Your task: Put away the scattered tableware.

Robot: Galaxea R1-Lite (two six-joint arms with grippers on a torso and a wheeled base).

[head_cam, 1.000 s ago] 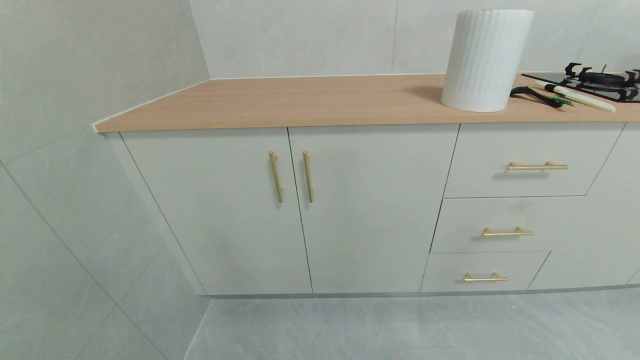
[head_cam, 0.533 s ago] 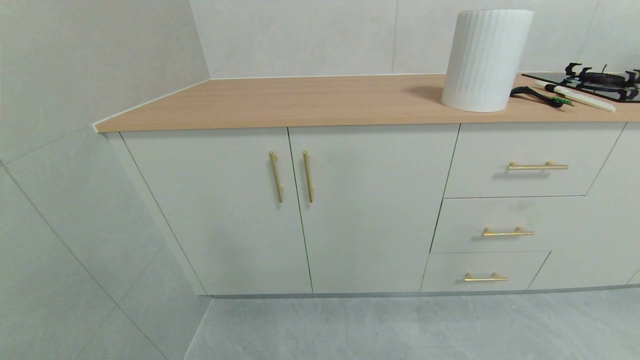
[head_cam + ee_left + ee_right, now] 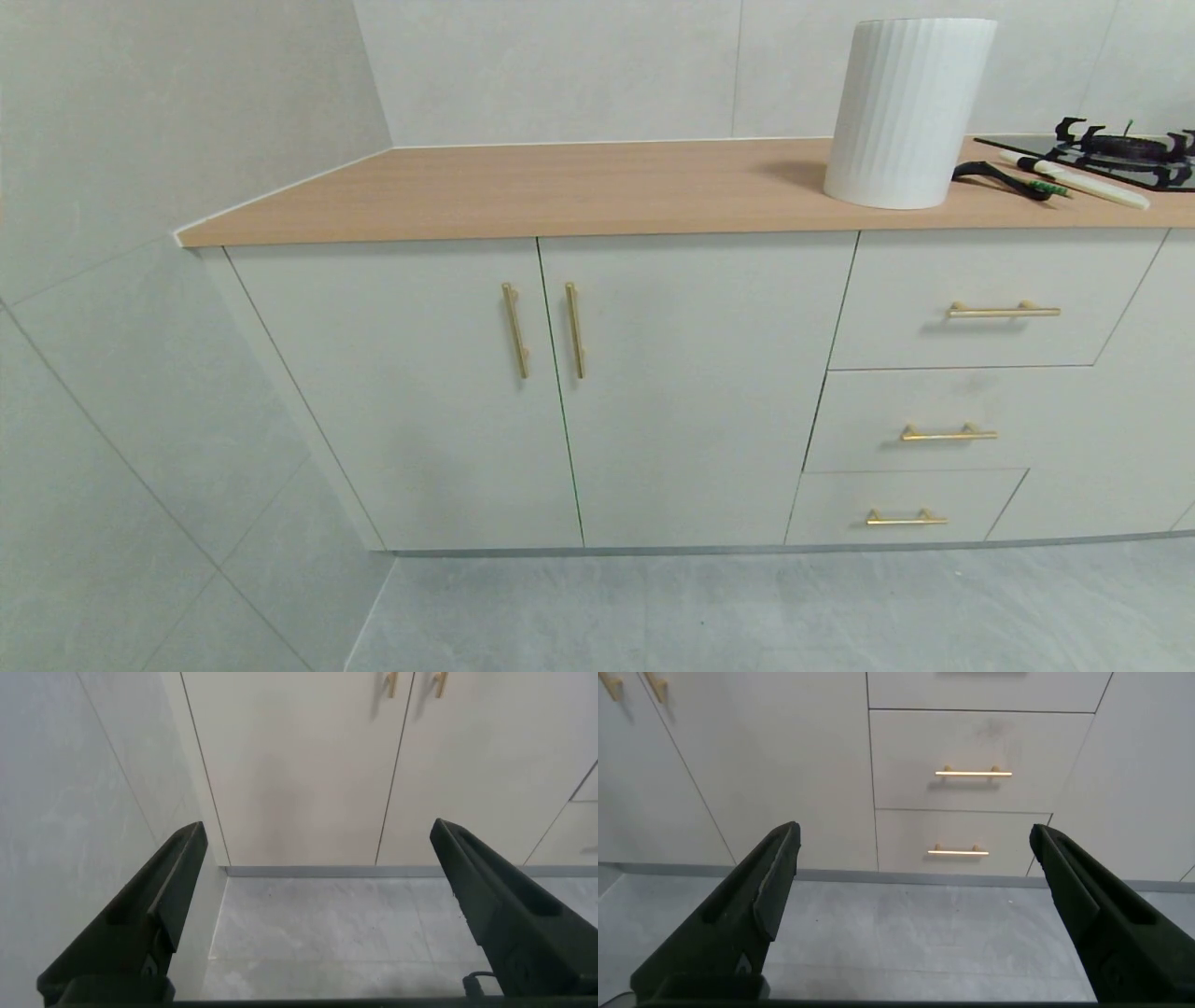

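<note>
— Two or three slim utensils [image 3: 1074, 178], hard to count apart: a black curved handle [image 3: 985, 173], a green-tipped piece [image 3: 1047, 189], a long cream-white blade-like piece [image 3: 1106, 189]. Lying loose at the right end of the light wooden countertop [image 3: 560, 187], between the tall white ribbed cylinder [image 3: 910, 112] and the black gas hob [image 3: 1120, 147].

— So, by the look of it, hardly begun?

— Hardly begun. Not one piece lifted or stowed, as far as can be judged; all of it left to do. No telling whether meant for the white cylinder or for the pale drawers with brass bar handles [image 3: 896, 308] below.

— And the grippers?

— Left gripper [image 3: 318, 831]: black fingers spread wide, holding nothing, low down, facing the foot of the pale double cabinet doors [image 3: 299, 756] and the grey floor tiles [image 3: 318, 933]. Right gripper [image 3: 915, 833]: likewise spread wide and bare, low before the lower drawers. Both well below the countertop and well apart from the utensils; the right one probably the nearer, being under that end.
</note>
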